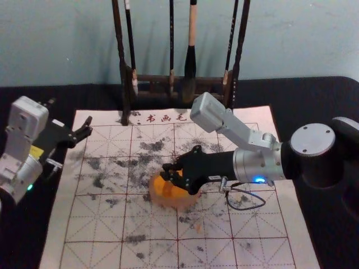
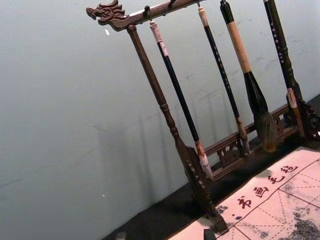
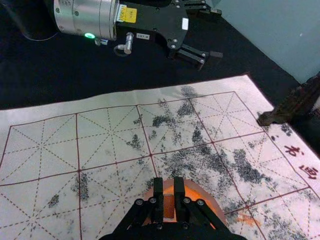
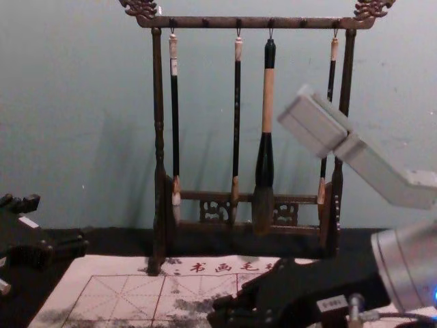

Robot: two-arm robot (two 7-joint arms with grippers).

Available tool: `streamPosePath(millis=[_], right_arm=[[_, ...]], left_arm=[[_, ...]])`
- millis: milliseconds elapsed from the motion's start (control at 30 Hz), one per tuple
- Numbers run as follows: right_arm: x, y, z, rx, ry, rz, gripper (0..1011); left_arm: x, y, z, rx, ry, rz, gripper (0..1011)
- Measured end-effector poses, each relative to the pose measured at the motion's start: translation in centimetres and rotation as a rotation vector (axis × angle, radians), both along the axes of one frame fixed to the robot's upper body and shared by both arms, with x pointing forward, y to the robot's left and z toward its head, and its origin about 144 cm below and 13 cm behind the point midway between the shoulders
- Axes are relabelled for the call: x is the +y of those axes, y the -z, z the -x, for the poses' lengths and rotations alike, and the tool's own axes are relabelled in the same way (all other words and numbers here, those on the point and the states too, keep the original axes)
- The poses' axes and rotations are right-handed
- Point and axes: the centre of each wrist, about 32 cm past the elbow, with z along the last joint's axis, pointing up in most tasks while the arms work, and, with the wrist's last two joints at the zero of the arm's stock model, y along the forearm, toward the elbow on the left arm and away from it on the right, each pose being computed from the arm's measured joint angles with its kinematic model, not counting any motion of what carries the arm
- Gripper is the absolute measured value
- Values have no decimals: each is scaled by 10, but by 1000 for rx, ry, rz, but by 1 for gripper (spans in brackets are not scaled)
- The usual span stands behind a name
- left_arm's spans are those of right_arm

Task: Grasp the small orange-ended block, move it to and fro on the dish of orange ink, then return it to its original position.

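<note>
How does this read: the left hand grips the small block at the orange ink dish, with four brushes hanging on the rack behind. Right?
Wrong side: the right wrist view shows the right hand gripping the small block at the orange ink dish. The four brushes do hang on the rack behind.

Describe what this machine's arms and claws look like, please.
The left claw and right claw are black, with jointed fingers. Both arms have silvery, rounded wrists and a boxy pale grey part on an angled bracket. The left arm has a green light and yellow label; the right arm has a blue light and a looping dark cable.
</note>
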Motion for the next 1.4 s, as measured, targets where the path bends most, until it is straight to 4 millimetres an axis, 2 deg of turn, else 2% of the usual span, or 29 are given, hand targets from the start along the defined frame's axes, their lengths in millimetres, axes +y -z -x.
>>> streamPosePath(millis=[667,1400], right_arm=[[6,3,-10,-7,34,4,123],[-8,0,-16,-21,86,7,123]], left_arm=[[0,0,0,0,0,0,1001],[0,0,0,0,0,0,1001]])
